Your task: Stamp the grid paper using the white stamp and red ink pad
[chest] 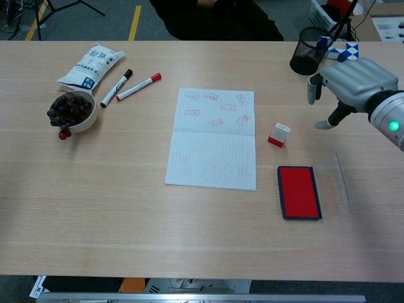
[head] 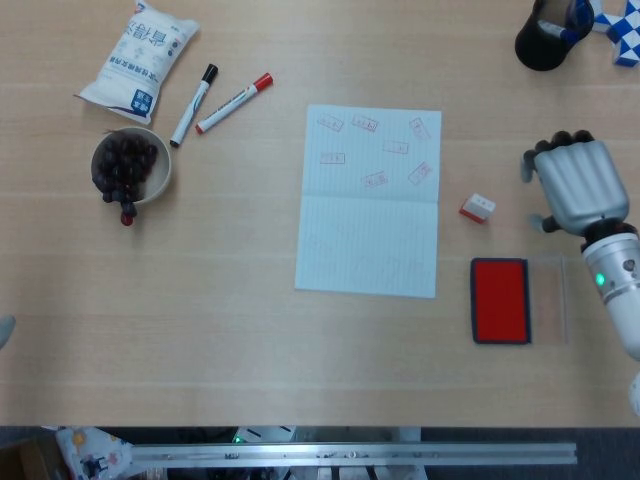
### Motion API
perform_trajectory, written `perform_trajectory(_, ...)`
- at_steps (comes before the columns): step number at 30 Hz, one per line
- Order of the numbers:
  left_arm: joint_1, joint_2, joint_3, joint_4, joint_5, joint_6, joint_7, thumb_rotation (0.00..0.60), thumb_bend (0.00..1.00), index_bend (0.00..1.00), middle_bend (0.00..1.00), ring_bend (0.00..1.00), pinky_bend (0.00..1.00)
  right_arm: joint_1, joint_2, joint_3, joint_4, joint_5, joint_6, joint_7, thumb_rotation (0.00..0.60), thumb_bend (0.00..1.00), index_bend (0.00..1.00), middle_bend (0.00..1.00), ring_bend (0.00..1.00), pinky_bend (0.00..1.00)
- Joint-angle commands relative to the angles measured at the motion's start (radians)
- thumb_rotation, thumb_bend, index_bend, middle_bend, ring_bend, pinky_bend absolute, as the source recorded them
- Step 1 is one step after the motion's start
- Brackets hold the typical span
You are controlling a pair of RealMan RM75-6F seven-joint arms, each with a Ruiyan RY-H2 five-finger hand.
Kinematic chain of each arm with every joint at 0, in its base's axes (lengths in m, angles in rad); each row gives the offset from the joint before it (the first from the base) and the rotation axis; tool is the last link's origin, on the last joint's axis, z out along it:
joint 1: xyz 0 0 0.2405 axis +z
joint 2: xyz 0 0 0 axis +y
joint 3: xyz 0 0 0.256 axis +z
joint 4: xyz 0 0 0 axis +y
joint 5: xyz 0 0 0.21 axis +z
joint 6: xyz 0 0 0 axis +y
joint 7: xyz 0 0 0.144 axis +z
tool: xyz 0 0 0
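Note:
The grid paper (head: 370,200) (chest: 214,139) lies mid-table, with several red stamp marks on its far half. A small white stamp with a red base (head: 477,208) (chest: 278,134) lies just right of the paper. The red ink pad (head: 500,300) (chest: 299,192) sits open nearer the front, its clear lid (head: 550,298) (chest: 334,182) folded out to the right. My right hand (head: 575,185) (chest: 348,82) hovers to the right of the stamp, fingers apart and curved downward, holding nothing. Only a fingertip of my left hand shows, at the left edge of the head view.
A bowl of dark grapes (head: 130,166) (chest: 71,110), two markers (head: 233,103) (chest: 137,86) and a white packet (head: 140,57) (chest: 90,65) sit at the far left. A black mesh pen cup (head: 546,35) (chest: 308,59) and a blue-white puzzle toy (chest: 346,55) stand at the far right.

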Motion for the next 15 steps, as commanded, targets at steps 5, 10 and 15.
perform_trajectory(5,-0.001,0.0,-0.001,0.003,-0.004,-0.002,-0.001,0.6,0.17,0.15,0.12,0.16,0.1,0.066,-0.074,-0.009,0.074,0.087,-0.013,-0.035,0.6,0.11,0.49,0.43,0.27,0.29)
perform_trajectory(10,-0.003,0.002,-0.003,0.006,-0.009,-0.008,-0.004,0.6,0.17,0.15,0.12,0.16,0.1,0.095,-0.116,-0.024,0.115,0.136,-0.015,-0.047,0.6,0.11,0.49,0.42,0.27,0.29)
perform_trajectory(15,-0.001,0.003,-0.004,0.011,-0.012,-0.004,-0.01,0.6,0.17,0.14,0.12,0.16,0.1,0.116,-0.145,-0.037,0.146,0.168,-0.014,-0.052,0.6,0.11,0.49,0.42,0.27,0.29)
